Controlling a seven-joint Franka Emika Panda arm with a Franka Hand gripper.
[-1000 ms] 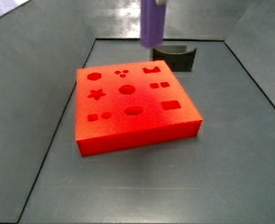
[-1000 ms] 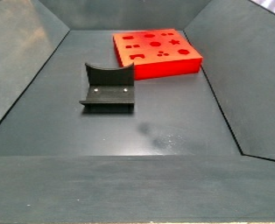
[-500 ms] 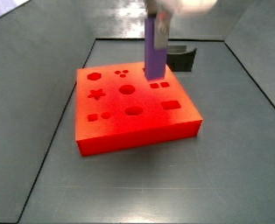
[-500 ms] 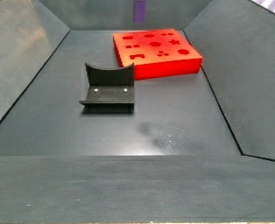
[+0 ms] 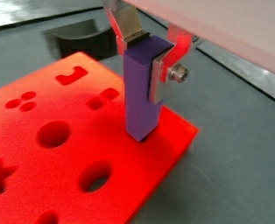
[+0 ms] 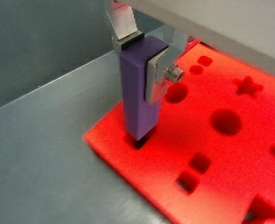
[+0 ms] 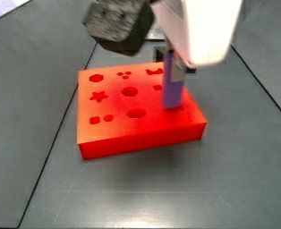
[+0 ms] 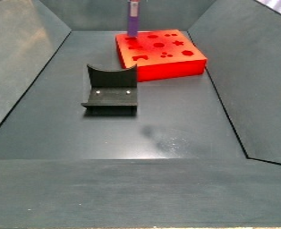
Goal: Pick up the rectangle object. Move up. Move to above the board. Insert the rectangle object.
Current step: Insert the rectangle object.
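The purple rectangle object [image 5: 141, 94] stands upright in my gripper [image 5: 147, 45], shut on its upper part between the silver fingers. Its lower end rests at a cut-out near a corner of the red board [image 5: 70, 149]. It shows the same in a wrist view [image 6: 139, 92] over the board [image 6: 222, 157]. In a side view the bar [image 7: 173, 88] stands on the board's [image 7: 131, 130] right part under my gripper [image 7: 169, 64]. In a side view the bar [image 8: 132, 20] rises at the board's [image 8: 167, 63] far left corner; the gripper is mostly out of that view.
The dark grey U-shaped holder [image 8: 111, 90] sits on the grey floor in front of the board, also glimpsed in a wrist view [image 5: 75, 37]. Sloped bin walls [image 8: 23, 80] enclose the floor.
The gripper has come down with the purple bar from above the board's far edge. The bar's lower end now sits at a cut-out near the board's corner.
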